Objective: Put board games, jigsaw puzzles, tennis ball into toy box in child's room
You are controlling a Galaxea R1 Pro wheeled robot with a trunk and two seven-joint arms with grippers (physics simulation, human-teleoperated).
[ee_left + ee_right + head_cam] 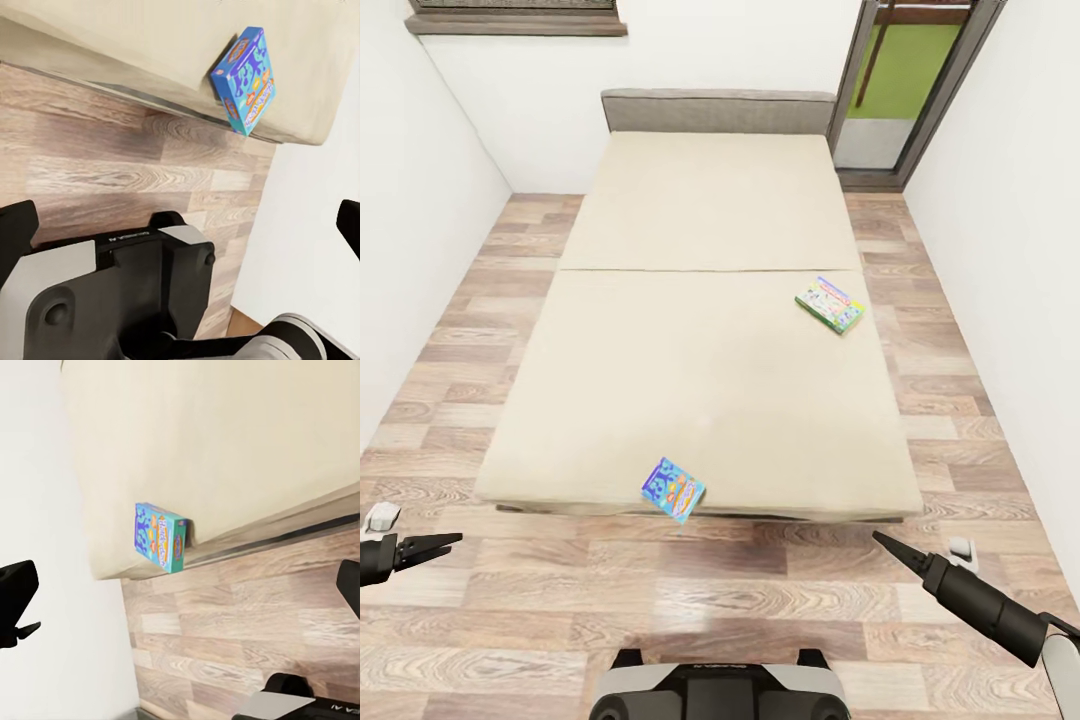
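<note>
We stand at the foot of the bed (pixel 700 400), at the start of fetching its games: we judge the next move is a reach to the blue board game (pixel 673 489) overhanging the near edge. The left gripper (pixel 448 542) and right gripper (pixel 882 540) hang over the floor (pixel 760 590), empty, fingers spread wide apart. We count two board games here, the other, green-edged board game (pixel 830 304) lying far right.

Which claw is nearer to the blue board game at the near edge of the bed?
The right claw is slightly nearer, though the margin is small. It hangs over the floor to the right of the blue board game; the left claw hangs farther off to its left.
</note>
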